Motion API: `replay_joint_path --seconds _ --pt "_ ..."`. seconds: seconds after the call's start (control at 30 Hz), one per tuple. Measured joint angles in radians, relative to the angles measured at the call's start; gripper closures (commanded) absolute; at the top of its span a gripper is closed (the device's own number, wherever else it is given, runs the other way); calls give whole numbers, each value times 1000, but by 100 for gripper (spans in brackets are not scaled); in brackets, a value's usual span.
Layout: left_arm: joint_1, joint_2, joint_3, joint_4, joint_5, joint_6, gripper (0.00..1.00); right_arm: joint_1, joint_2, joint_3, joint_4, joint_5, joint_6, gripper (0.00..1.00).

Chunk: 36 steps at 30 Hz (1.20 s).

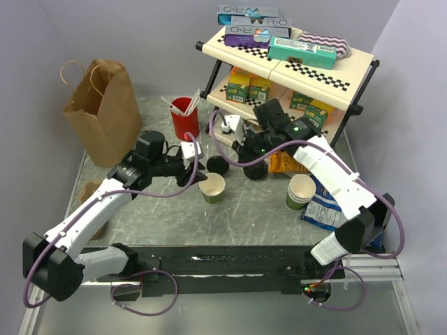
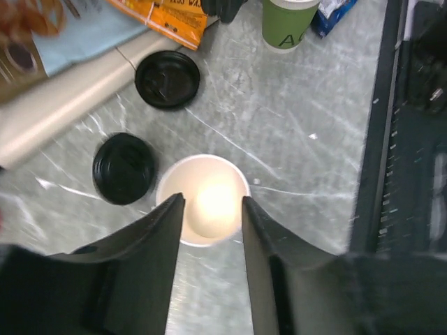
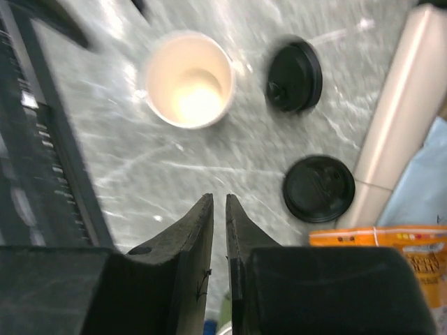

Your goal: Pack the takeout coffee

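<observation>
Two loose lids (image 3: pixel 318 188), one open cup (image 2: pixel 209 195), one cup stack (image 1: pixel 300 192) on table (image 1: pixel 265 209). Coffee upright, axis vertical. Left claw (image 2: pixel 211 201) partly open, right claw (image 3: pixel 218 199) shut, both empty.

Two black lids (image 2: pixel 167 79), one open green cup (image 1: pixel 213 187), one red cup (image 1: pixel 184 120).

Two boxes on the top shelf, a blue-grey box (image 1: pixel 253 13) and a purple box (image 1: pixel 256 32), carry big pale letters that look like "R" and "O" (the mark between them is unclear). A green cup (image 2: pixel 288 26) shows dark letters starting with "A". Print on the orange bag (image 2: pixel 174 17) and the teal box (image 1: pixel 300 50) is unreadable.
</observation>
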Motion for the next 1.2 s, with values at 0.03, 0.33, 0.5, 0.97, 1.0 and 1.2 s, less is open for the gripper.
replay_joint_path --seconds 0.03,0.33,0.5,0.97,1.0,1.2 --pt "11 -10 -15 12 2 -40 51 -2 0 -28 19 21 -10 80" --pt "51 -17 -138 140 -16 -365 35 -9 42 -109 155 95 2 75" --pt "51 42 -142 197 -50 -467 39 -10 47 -137 180 136 48 75" --pt "11 243 -26 95 -174 -438 52 -14 47 -143 229 187 96 74" --pt "10 247 -26 87 -179 -432 53 -15 47 -143 230 186 97 74" --pt "9 264 -26 68 -224 -392 59 -18 51 -143 231 186 100 74"
